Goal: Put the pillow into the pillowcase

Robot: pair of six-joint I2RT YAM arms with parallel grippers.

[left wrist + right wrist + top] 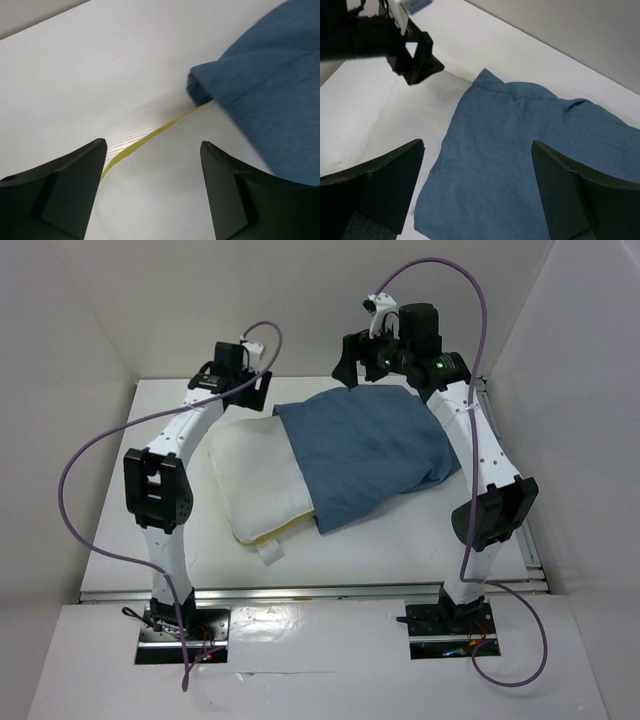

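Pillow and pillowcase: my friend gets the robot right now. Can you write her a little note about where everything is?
Grippers: the left gripper has open fingers holding nothing, above the pillow beside a pillowcase corner. The right gripper is open and empty too, above the pillowcase.
Done: the pillow's right part is inside the pillowcase, roughly half.
Left: the pillow's left part is bare, with its yellow strip and tag. Pull the pillowcase over it.
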